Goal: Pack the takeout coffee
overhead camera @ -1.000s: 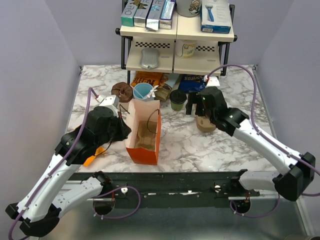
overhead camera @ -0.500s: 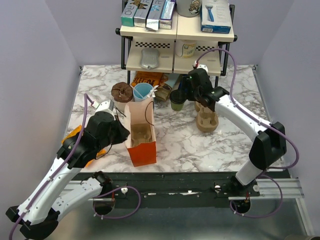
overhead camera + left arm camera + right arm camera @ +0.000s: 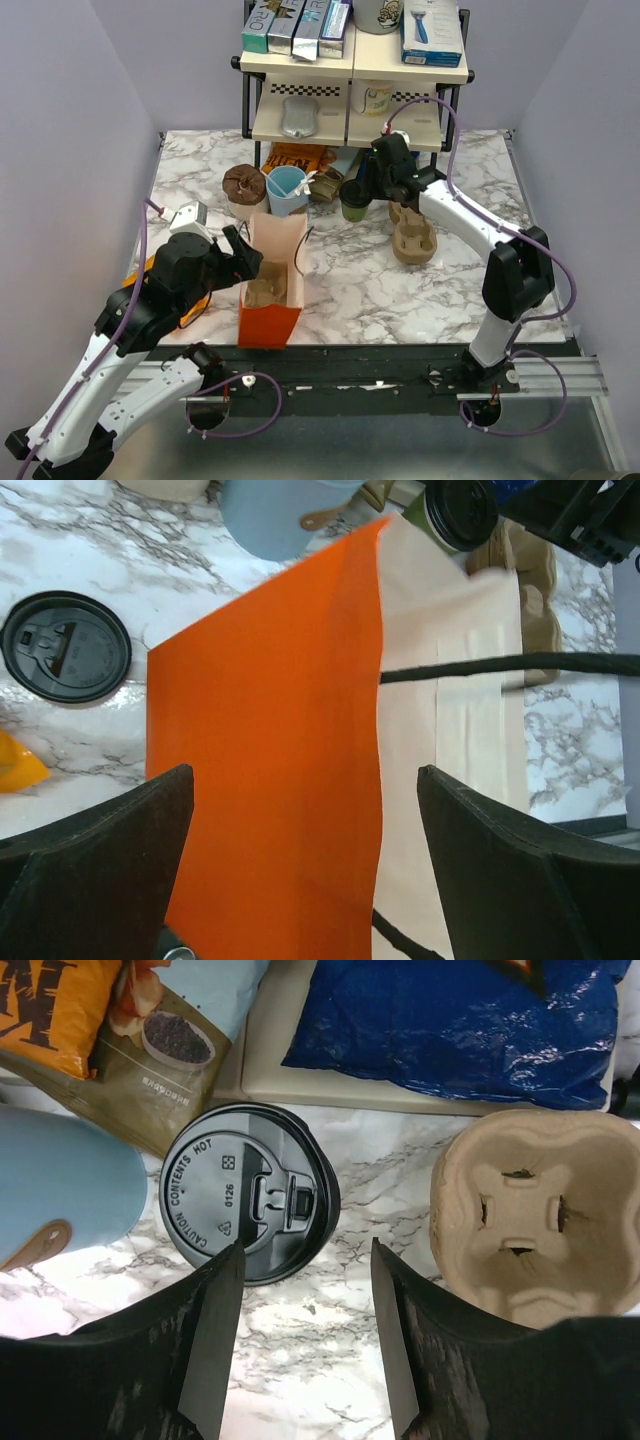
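The takeout coffee (image 3: 354,198), olive-green with a black lid (image 3: 245,1192), stands on the marble in front of the shelf. My right gripper (image 3: 370,186) hovers just right of and above it, open (image 3: 306,1245). Nothing sits between its fingers, and the left fingertip (image 3: 225,1290) overlaps the lid's rim in the right wrist view. An orange paper bag (image 3: 270,300) stands open at the near left, holding a brown pulp carrier (image 3: 266,290). My left gripper (image 3: 238,262) is at the bag's left wall, wide open (image 3: 305,772), with the orange wall (image 3: 280,730) seen between its fingers.
A light blue cup (image 3: 287,188) and a brown-topped cup (image 3: 243,184) stand left of the coffee. Stacked pulp carriers (image 3: 413,236) sit to its right. Snack bags (image 3: 130,1030) lie under the shelf rack (image 3: 355,100). A loose black lid (image 3: 67,646) lies left of the bag.
My left gripper has opened, letting go of the bag, which shifted nearer and left. The right arm swung from the carriers to the coffee cup, its jaws narrowing.
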Controlling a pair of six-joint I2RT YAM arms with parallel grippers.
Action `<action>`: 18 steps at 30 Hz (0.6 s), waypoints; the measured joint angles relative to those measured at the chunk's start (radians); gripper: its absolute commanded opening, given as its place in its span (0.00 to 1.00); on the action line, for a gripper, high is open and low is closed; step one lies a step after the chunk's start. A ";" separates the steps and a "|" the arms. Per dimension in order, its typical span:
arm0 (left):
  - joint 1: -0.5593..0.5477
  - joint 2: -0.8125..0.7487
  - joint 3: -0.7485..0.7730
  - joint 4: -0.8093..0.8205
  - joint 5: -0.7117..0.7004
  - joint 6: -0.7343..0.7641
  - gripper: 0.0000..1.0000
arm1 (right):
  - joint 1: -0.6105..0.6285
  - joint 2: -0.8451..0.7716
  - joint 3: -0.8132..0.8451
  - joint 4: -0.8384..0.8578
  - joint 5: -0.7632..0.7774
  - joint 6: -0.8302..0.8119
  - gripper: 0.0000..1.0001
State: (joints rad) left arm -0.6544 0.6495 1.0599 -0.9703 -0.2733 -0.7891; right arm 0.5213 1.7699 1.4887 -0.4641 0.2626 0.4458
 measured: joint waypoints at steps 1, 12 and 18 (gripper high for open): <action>0.000 -0.002 0.007 -0.005 -0.012 0.003 0.99 | 0.000 0.008 0.003 0.001 0.000 -0.001 0.61; 0.000 -0.029 0.015 -0.005 -0.069 0.021 0.98 | 0.000 0.064 0.003 0.034 0.013 0.010 0.57; 0.000 -0.020 0.015 -0.011 -0.100 0.023 0.95 | 0.000 0.085 0.009 0.050 0.022 0.028 0.53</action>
State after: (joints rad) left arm -0.6544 0.6296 1.0748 -0.9810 -0.3729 -0.7666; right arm 0.5213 1.8549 1.4975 -0.4141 0.2848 0.4740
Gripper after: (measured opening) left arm 0.965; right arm 0.563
